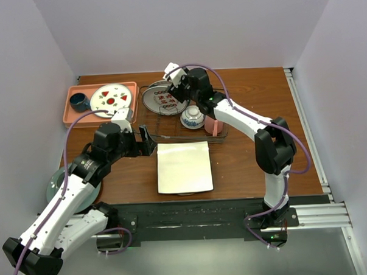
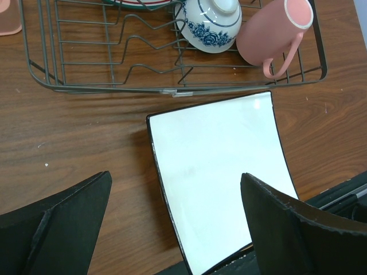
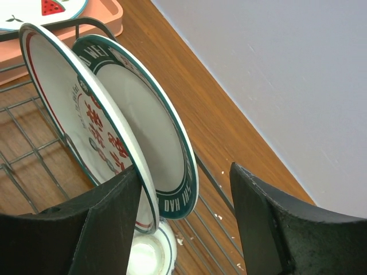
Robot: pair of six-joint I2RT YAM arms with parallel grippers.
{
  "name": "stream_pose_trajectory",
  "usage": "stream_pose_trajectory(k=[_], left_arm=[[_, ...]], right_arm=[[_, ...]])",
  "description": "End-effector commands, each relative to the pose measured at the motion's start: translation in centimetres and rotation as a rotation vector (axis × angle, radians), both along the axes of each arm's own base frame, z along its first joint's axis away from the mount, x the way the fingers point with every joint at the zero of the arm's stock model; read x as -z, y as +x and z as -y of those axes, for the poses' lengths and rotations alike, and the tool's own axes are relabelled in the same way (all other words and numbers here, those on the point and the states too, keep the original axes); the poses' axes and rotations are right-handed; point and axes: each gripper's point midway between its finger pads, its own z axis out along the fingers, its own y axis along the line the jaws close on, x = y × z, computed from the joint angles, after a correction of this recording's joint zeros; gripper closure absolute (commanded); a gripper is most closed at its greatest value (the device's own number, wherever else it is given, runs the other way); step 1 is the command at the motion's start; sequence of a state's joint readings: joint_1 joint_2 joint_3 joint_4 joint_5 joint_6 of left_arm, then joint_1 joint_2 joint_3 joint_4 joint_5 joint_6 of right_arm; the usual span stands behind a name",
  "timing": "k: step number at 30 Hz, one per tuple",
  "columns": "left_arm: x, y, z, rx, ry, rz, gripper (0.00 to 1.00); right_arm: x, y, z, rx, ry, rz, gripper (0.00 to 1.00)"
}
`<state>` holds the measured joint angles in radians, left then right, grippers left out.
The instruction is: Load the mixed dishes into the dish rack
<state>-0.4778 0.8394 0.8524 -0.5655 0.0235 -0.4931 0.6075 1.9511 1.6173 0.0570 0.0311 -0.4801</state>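
The dish rack point(image 1: 171, 138) holds the upturned blue-and-white bowl point(image 1: 192, 117), the pink mug point(image 1: 213, 125) and two standing plates. In the right wrist view the white plate with the dark lettered rim point(image 3: 143, 126) stands behind a white plate with red characters point(image 3: 69, 109). My right gripper point(image 3: 184, 170) is open, its jaws astride the lettered plate's upper rim. The white square plate point(image 1: 183, 167) lies flat in front of the rack. My left gripper point(image 2: 176, 176) is open high above the table, near that square plate's point(image 2: 218, 166) back left corner. The pale green plate point(image 1: 54, 187) lies at the near left, partly under my left arm.
A salmon-pink tray point(image 1: 70, 117) at the back left holds a white plate with red fruit marks point(image 1: 112, 98) and a small dark blue cup point(image 1: 79, 102). White walls enclose the table. The rack's near rail point(image 2: 172, 90) runs just beyond the square plate.
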Motion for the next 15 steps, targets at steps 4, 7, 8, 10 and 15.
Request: stream_pose_trajectory(k=[4,7,8,10,15], left_arm=[[0.2,0.4,0.4,0.019,-0.009,0.017,0.0],[0.6,0.6,0.5,0.023,-0.008,0.013,0.0],[0.7,0.6,0.6,0.025,-0.006,0.012,0.0],[0.8,0.8,0.6,0.027,-0.002,0.011,0.0],[1.1,0.9,0.8,0.04,0.005,0.013,0.0]], right_arm=[[-3.7,-3.6,-0.4,-0.153,0.032,0.012,0.31],[-3.3,-5.1,-0.2,-0.181,0.032,-0.043,0.3],[-3.6,-5.4,0.0,-0.181,0.04,-0.047,0.3],[-4.3,-6.2,0.5,-0.174,0.065,-0.054,0.3],[-7.4,-7.7,2.3,-0.046,0.219,-0.1,0.28]])
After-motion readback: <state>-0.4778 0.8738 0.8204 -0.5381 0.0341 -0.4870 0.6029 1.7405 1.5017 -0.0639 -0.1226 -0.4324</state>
